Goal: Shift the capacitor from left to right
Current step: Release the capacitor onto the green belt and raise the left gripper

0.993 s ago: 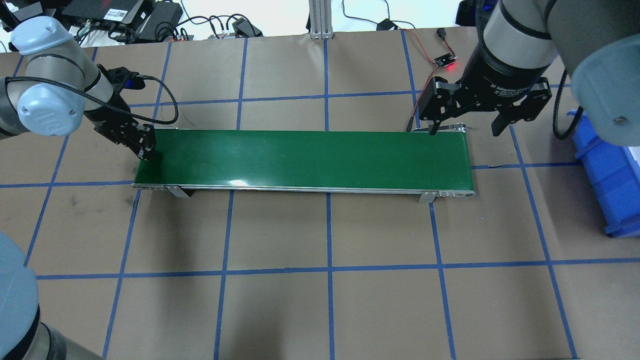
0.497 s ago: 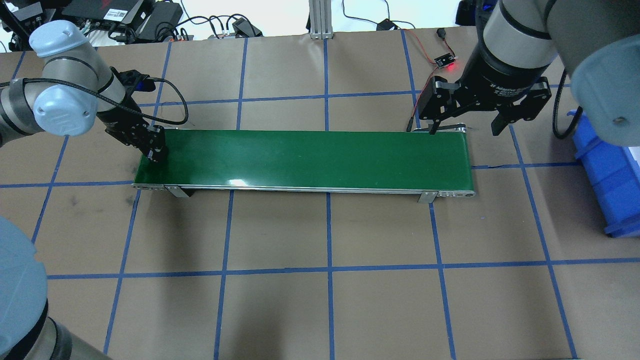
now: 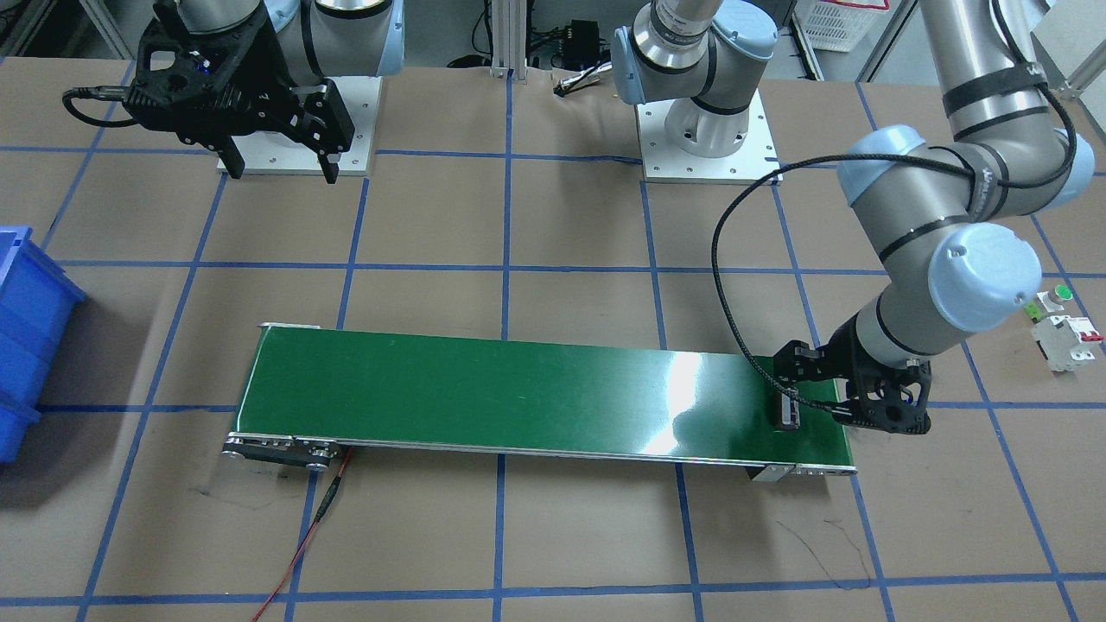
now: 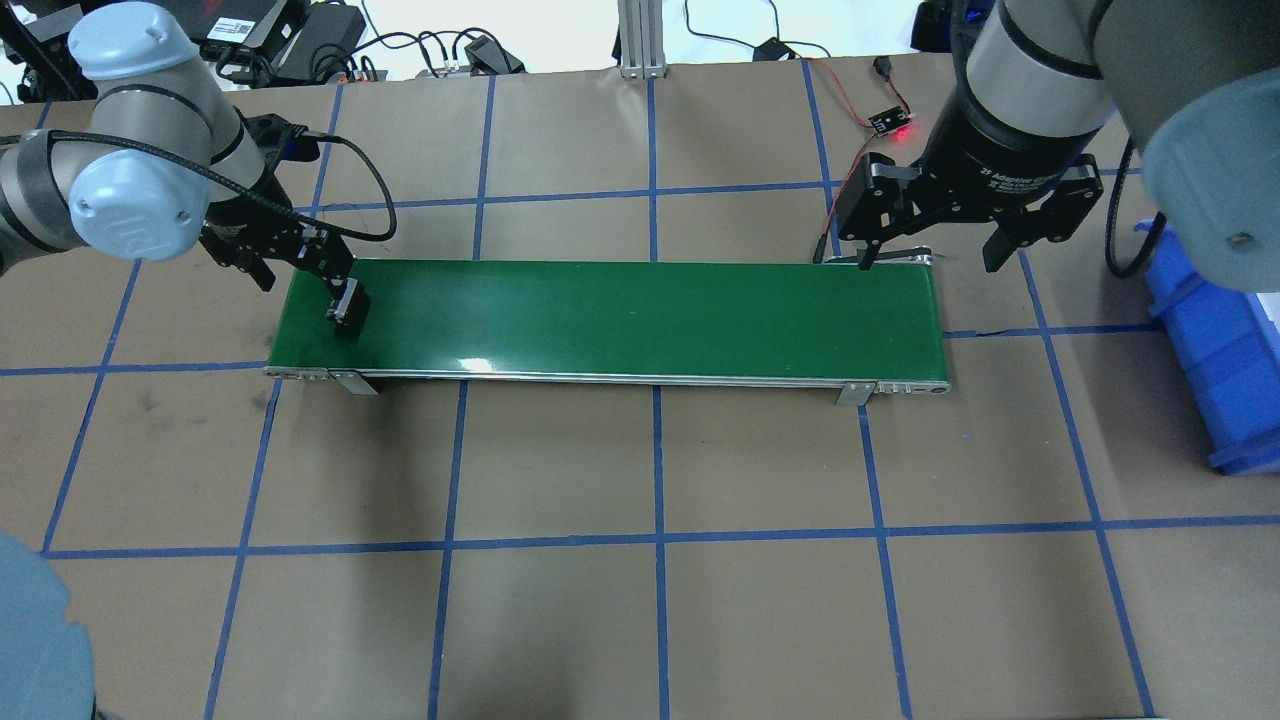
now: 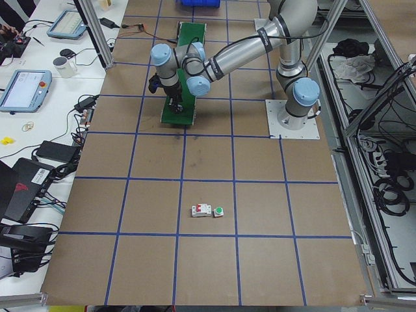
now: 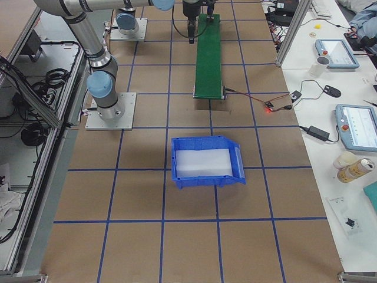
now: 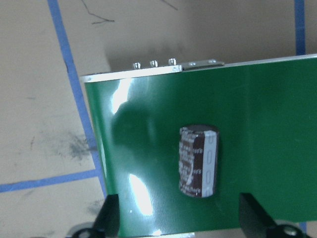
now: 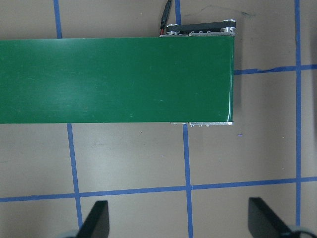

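The capacitor (image 7: 198, 161), a stubby dark brown cylinder with a pale grey stripe, lies on its side on the green conveyor belt (image 4: 640, 310) near its left end. It also shows in the overhead view (image 4: 347, 305) and the front view (image 3: 788, 410). My left gripper (image 4: 295, 270) is open just above the belt's left end, its fingers (image 7: 109, 218) spread wide and clear of the capacitor. My right gripper (image 4: 930, 255) is open and empty, high over the far edge of the belt's right end (image 8: 114, 79).
A blue bin (image 4: 1220, 340) stands on the table beyond the belt's right end. A white circuit breaker (image 3: 1071, 337) and a green-capped button (image 3: 1056, 298) sit left of the belt. A small board with a red light (image 4: 890, 122) and its wires lie behind the belt's right end.
My left gripper moved right over the belt's left end and opened. The capacitor now lies free on the belt. The right arm has not moved.
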Robot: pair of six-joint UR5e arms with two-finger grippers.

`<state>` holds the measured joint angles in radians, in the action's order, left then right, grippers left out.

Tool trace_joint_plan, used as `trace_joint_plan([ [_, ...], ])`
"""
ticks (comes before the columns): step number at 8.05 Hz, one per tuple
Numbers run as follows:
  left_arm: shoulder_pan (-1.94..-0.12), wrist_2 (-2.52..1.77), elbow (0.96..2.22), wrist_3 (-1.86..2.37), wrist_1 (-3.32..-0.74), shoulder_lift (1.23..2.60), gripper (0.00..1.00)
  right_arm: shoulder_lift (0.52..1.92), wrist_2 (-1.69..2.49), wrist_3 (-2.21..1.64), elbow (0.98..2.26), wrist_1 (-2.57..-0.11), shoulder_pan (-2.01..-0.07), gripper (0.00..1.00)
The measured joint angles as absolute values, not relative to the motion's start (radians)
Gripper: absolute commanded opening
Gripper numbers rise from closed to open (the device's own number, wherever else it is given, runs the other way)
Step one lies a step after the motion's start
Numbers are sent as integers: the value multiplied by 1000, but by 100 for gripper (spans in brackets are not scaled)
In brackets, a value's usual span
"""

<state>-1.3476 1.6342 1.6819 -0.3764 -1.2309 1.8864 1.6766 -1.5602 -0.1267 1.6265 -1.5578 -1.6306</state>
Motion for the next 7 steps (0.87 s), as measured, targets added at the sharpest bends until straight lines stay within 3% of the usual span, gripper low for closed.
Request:
trace_joint_plan([
  [4,-1435,1622,1682,-209,-1347,1641,100,1676,-1561,-125,1628,-1556,-1631,100],
  [7,-1439,1612,1684,-129,-1399,1570,100,1625,-1560,-78,1640,-1571,-1629,100],
])
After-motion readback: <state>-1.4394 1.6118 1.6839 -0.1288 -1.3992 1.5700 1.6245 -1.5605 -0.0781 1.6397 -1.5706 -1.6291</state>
